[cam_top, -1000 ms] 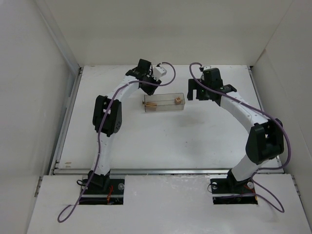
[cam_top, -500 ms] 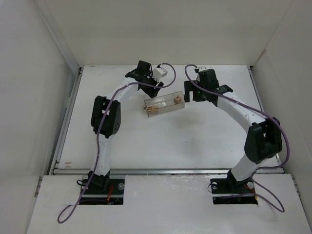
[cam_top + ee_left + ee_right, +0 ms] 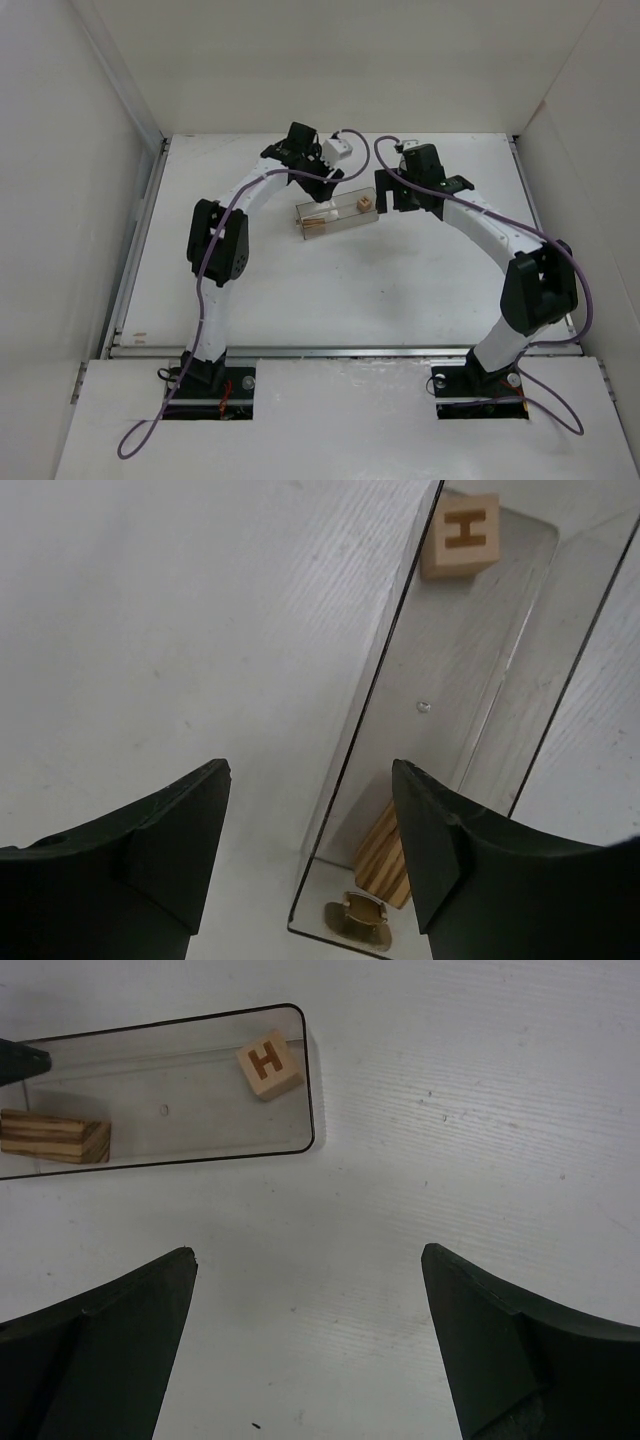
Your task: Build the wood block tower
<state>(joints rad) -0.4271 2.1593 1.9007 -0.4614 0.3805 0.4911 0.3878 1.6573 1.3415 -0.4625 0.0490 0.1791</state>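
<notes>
No tower is standing yet: the H cube [image 3: 268,1064], pale tan with a brown letter on top, and the striped block [image 3: 55,1136], resting on its side, are lying apart inside the clear box [image 3: 310,1080] on the desk [image 3: 350,290]. The left claw [image 3: 312,770] is hanging open astride one long wall of the box, and the right claw [image 3: 308,1252] is gaping wide, holding nothing. A second ago the box was lying square; now it is sitting askew, its right end farther back.

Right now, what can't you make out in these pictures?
- Left wrist view: striped block partly hidden behind a finger of the left gripper.
- Right wrist view: clear box, left end cut off by the picture edge.
- Top view: H block, letter too small to read.
</notes>
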